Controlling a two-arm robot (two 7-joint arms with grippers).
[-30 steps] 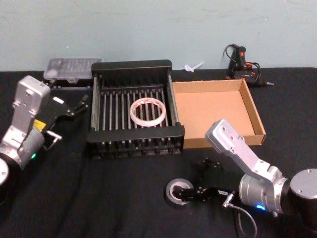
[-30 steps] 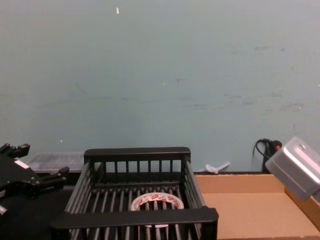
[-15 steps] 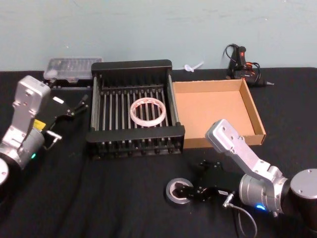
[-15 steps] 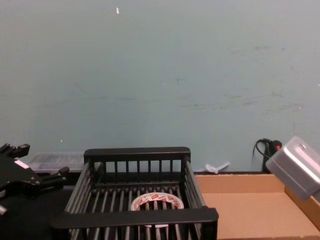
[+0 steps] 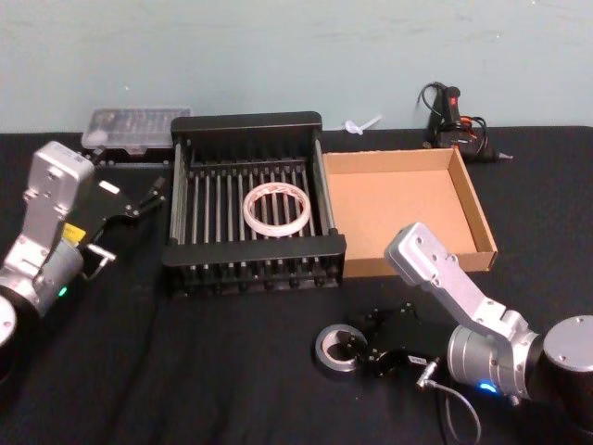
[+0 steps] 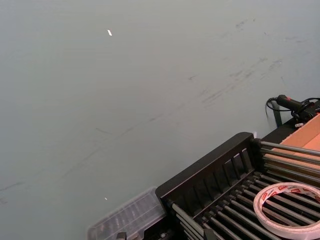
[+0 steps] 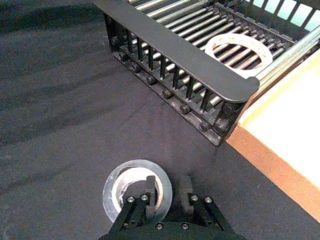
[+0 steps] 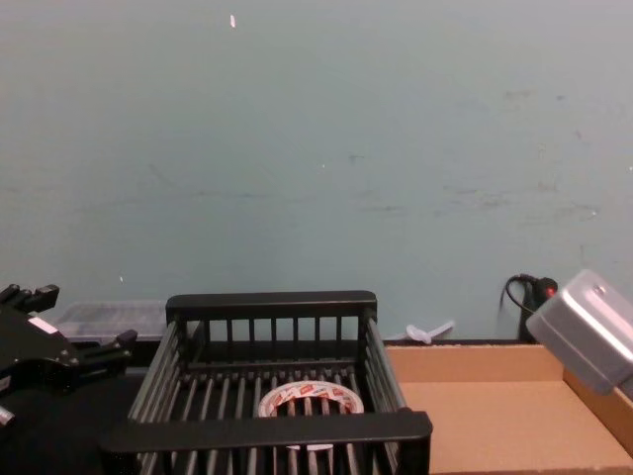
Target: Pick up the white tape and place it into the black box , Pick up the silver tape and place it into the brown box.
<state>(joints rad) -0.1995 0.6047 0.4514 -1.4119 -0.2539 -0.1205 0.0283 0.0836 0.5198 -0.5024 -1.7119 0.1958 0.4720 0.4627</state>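
The silver tape (image 5: 321, 350) lies flat on the black cloth in front of the boxes. My right gripper (image 5: 361, 349) is closing on its wall. In the right wrist view one of the fingers (image 7: 148, 186) sits inside the silver tape's (image 7: 112, 192) hole and the other stands outside the rim, with my right gripper (image 7: 167, 185) low over the cloth. The white tape (image 5: 276, 232) rests flat on the slatted floor of the black box (image 5: 250, 120). Just right of it stands the brown box (image 5: 394, 209), with nothing inside. My left gripper (image 5: 144, 197) hangs open to the left of the black box.
A clear plastic case (image 5: 134, 125) lies behind the black box on the left. A glue gun with cable (image 5: 454, 116) sits at the back right, and a small white plastic piece (image 5: 363, 123) lies behind the brown box. Bare black cloth stretches along the front.
My right gripper's fingers have drawn together around the silver tape's wall, and the roll has slid slightly toward the gripper. The left arm has not moved.
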